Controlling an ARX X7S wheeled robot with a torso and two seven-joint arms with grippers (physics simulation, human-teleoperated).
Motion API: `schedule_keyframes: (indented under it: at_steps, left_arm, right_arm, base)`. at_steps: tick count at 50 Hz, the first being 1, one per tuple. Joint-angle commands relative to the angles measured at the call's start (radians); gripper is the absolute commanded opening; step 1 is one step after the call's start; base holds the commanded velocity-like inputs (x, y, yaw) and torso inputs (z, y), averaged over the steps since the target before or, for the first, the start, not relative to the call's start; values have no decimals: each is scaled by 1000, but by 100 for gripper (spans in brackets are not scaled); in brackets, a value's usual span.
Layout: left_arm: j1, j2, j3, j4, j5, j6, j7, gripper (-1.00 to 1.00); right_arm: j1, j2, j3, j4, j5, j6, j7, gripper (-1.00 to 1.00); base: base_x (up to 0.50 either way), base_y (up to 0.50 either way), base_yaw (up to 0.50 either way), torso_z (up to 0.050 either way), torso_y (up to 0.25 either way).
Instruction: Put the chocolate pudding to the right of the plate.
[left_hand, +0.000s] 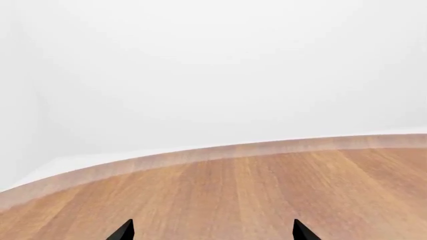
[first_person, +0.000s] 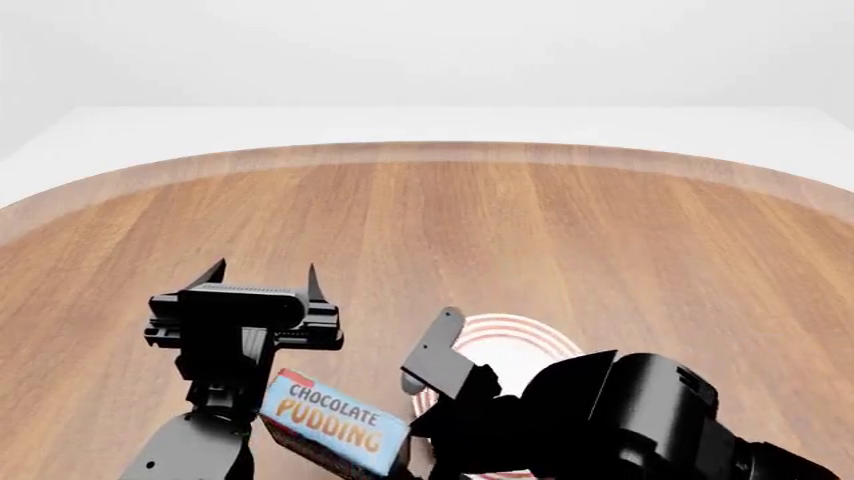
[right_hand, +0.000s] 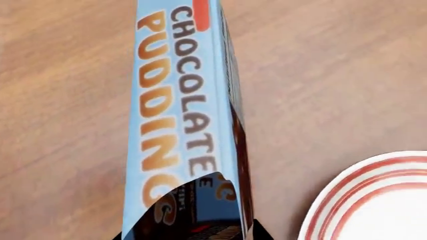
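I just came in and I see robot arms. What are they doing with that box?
The right gripper is at the chocolate pudding, right over the carton's end, though whether it has closed on it can't be told. The pudding sits on the wooden table, left of the plate for now. The left gripper is open and holds nothing.

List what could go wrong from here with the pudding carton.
1. The right pincer appears to grip the chocolate pudding only at one end, in the right wrist view; the long carton could pivot or slip.
2. The carton lies left of the plate, so it must cross over; carried low, it could knock the plate.
3. The left pincer hangs open close beside the carton and could get bumped.
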Motion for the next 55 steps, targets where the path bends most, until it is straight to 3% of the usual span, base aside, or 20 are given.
schedule_keyframes:
  at_steps: [1,30,45,55]
  left_arm:
    - [-2,-3,3,0,-2,0,-5,100]
    - [3,-12,6,5,-12,3,-14,100]
    - [-1,-19,6,2,-16,5,-18,100]
    - [-4,-19,12,2,-18,4,-20,100]
  right_arm:
    - [29,53,99,-38,66,69,90,-100]
    - [103,245,495,103,261,215,454,-100]
    - [-136,418,805,60,544,203,725,-100]
    - [-311,493,923,16,595,138,749,-100]
  base:
    - [0,0,0,0,0]
    - [0,0,0,0,0]
    - [0,0,0,0,0]
    - [0,0,0,0,0]
